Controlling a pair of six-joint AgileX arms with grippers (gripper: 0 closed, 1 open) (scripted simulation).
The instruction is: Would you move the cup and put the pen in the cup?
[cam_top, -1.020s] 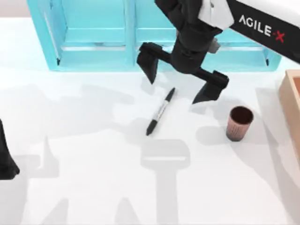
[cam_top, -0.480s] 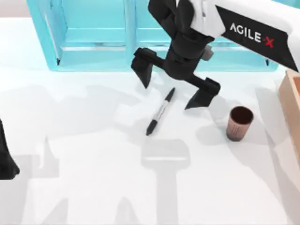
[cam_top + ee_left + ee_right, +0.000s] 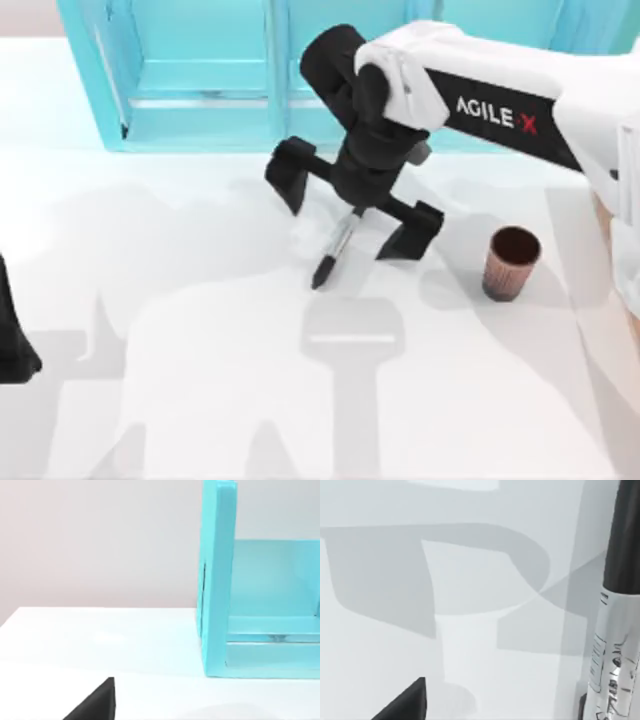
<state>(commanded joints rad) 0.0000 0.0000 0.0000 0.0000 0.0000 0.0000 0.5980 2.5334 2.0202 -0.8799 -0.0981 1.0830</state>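
The right tool, its arm lettered AGILE-X, spreads wide, empty, astride the small-printed pen at frame centre.

R arm reaches in from top view's right, white link w/ black wrist angled down toward bench centre. R gripper low over bench, jaws spread wide apart, nothing between them gripped. L arm parked at left edge, L gripper idle.

pen on table, cup to its right, shelf behind
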